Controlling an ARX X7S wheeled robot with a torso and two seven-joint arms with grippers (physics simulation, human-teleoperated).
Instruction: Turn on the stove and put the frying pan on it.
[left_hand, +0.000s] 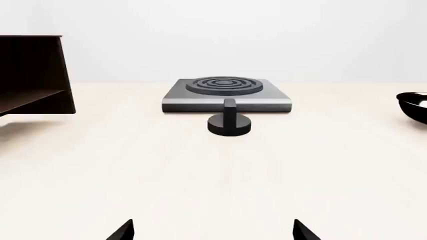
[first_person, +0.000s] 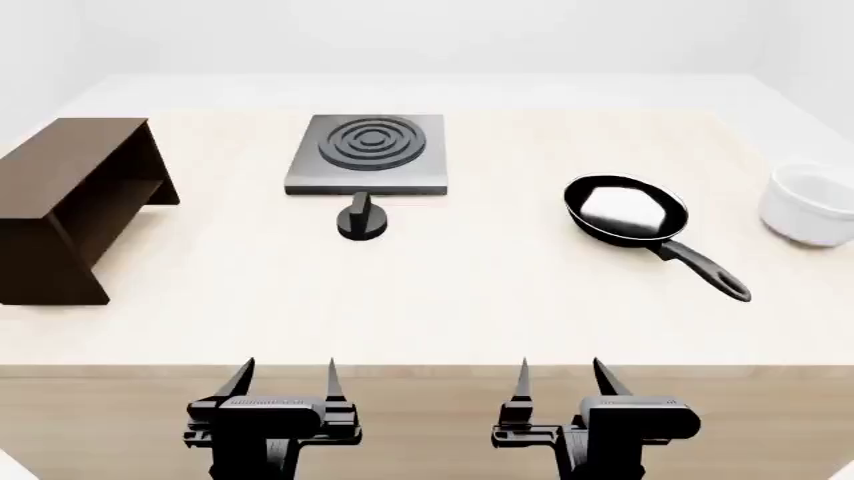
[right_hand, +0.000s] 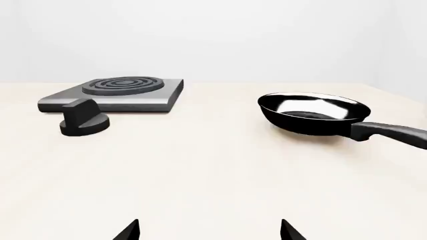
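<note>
Both tools, left (first_person: 283, 378) and right (first_person: 558, 376), wait released; knob (first_person: 362, 219) untouched ahead, pan (first_person: 625, 210) off the stove (first_person: 368, 150).

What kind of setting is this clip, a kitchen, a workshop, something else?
Most likely a bare simulated kitchen counter. A pale wooden table carries a stove with its separate knob, a frying pan and a white bowl; a brown shelf stands at one side. The walls are plain white.

Bare table (first_person: 441, 300) lies open before the stove (first_person: 367, 153); shelf (first_person: 74, 205) flanks left, seemingly well clear.
</note>
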